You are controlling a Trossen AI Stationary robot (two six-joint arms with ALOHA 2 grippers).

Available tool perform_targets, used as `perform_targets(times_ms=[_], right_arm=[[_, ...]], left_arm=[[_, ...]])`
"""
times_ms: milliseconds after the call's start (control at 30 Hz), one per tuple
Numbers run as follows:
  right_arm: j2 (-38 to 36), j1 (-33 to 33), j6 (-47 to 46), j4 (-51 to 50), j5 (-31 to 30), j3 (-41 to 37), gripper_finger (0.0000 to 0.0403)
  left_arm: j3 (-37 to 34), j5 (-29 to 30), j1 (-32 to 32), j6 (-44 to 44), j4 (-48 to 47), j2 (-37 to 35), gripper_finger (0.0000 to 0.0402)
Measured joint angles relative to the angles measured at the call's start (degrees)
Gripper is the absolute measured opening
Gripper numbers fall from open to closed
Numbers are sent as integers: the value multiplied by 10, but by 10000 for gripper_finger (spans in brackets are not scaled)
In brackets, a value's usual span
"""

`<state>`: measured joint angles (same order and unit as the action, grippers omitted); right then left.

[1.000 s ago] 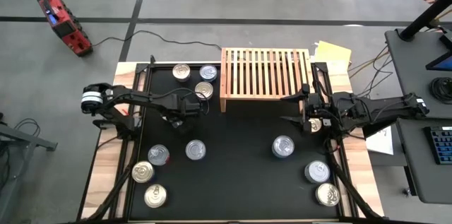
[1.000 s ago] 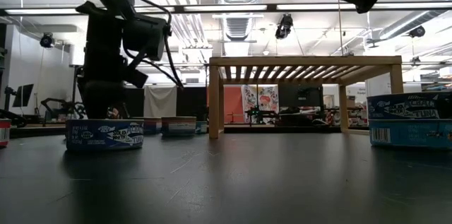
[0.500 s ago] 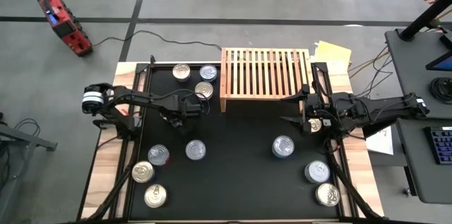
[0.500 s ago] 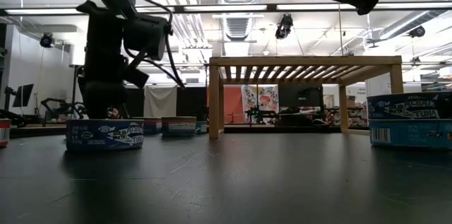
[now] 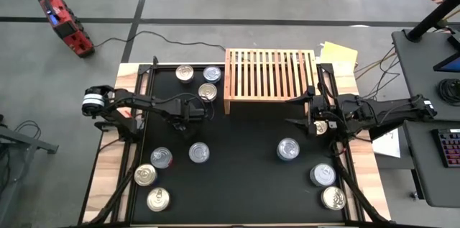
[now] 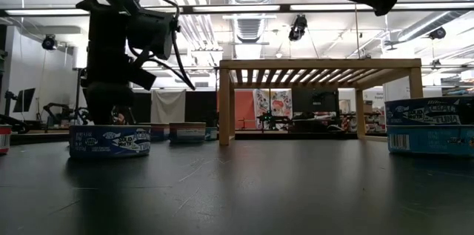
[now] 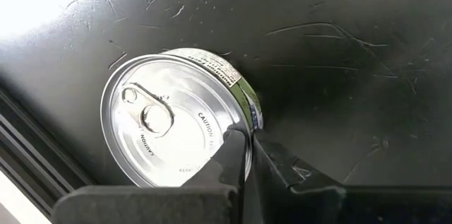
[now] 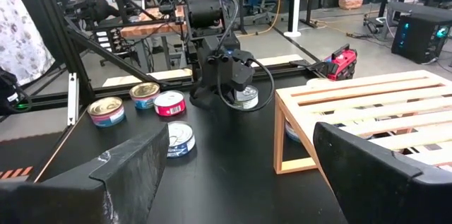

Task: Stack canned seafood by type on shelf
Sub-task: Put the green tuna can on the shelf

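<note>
Several flat round tins of canned seafood with silver lids stand on the black mat (image 5: 244, 134). One tin (image 5: 208, 92) with a pull tab stands on its base just left of the light-wood slatted shelf (image 5: 270, 73), whose top is bare. My left gripper (image 5: 198, 108) points steeply down at this tin's near side, fingers shut. In the left wrist view their tips (image 7: 244, 155) show at the tin's rim (image 7: 236, 93). My right gripper (image 5: 296, 111) hangs open and level above the mat, in front of the shelf's right end. My left gripper's shut fingertips (image 7: 236, 150) come from above, slanting, and stand at the edge of the tin's lid (image 7: 212, 121) on its near side. The tin sits flat on the mat. I cannot tell whether the tips touch the lid or the rim.
Two more tins (image 5: 185, 73) (image 5: 212, 74) stand at the far left. Several tins lie near left around (image 5: 161, 157), and three near right around (image 5: 288, 149). Another tin (image 5: 320, 127) sits under my right arm. Black frame rails (image 5: 140, 113) border the mat.
My left gripper has shut beside the tin left of the shelf. Its fingers have drawn a little off the lid, which now shows whole in the high view. The tin has stayed where it was.
</note>
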<state>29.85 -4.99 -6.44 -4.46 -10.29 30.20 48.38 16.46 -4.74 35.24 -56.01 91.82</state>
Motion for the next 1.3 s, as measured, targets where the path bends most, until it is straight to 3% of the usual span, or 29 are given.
perform_targets(times_ms=[267,500,1000,1300], right_arm=[[0,0,0,0,0,0,343],[0,0,0,-1,3,0,343],[0,0,0,-9,3,0,343],[0,0,0,-9,3,0,343]], left_arm=[[13,-16,8,-4,-11,0,0],[41,-102,25,-36,11,0,2],[43,-89,56,-28,14,-18,0],[44,-70,66,68,-29,-115,8]])
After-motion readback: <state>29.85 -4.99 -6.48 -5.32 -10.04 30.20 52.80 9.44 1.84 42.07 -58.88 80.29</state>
